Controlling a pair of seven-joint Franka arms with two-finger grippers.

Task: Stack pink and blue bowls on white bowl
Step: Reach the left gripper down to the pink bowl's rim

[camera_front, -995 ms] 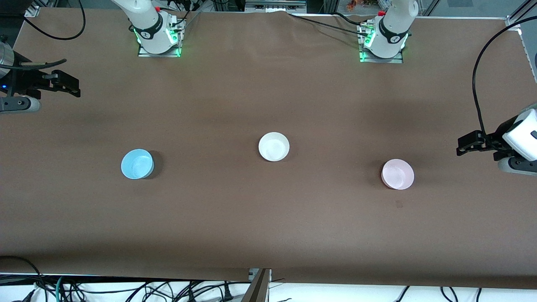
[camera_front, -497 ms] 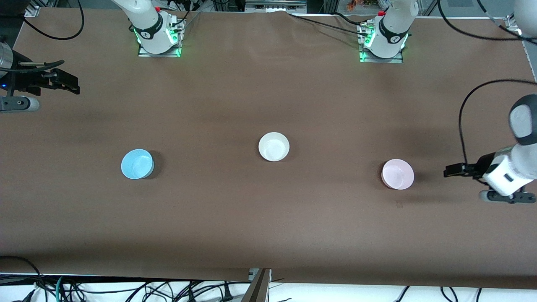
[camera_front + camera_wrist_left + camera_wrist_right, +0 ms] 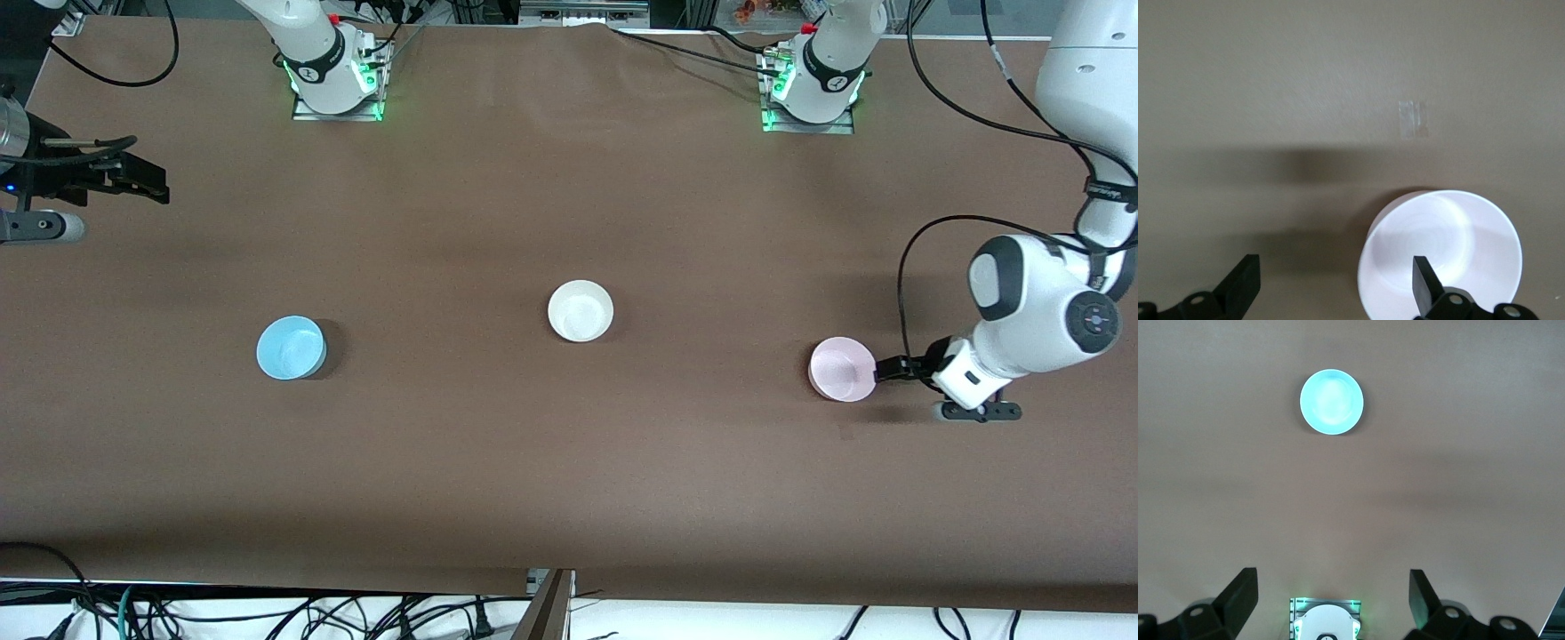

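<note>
The pale pink bowl (image 3: 842, 369) stands upright toward the left arm's end of the table. The white bowl (image 3: 581, 310) stands in the middle, and the light blue bowl (image 3: 291, 348) toward the right arm's end. My left gripper (image 3: 882, 371) is open and empty at the pink bowl's rim. In the left wrist view one finger (image 3: 1426, 288) shows over the bowl (image 3: 1458, 233) and the other (image 3: 1243, 285) over bare table. My right gripper (image 3: 147, 182) is open and empty, high over the table's edge at the right arm's end. Its wrist view shows the blue bowl (image 3: 1331, 401) far from it.
The brown table (image 3: 569, 480) holds only the three bowls, spaced well apart. A small tape mark (image 3: 845, 433) lies nearer the front camera than the pink bowl and also shows in the left wrist view (image 3: 1413, 119). The arm bases (image 3: 333, 80) stand at the table's back edge.
My left arm has swung in from the table's end and come down until its open gripper reached the pink bowl's rim. The right gripper has drifted slightly. The bowls have not moved.
</note>
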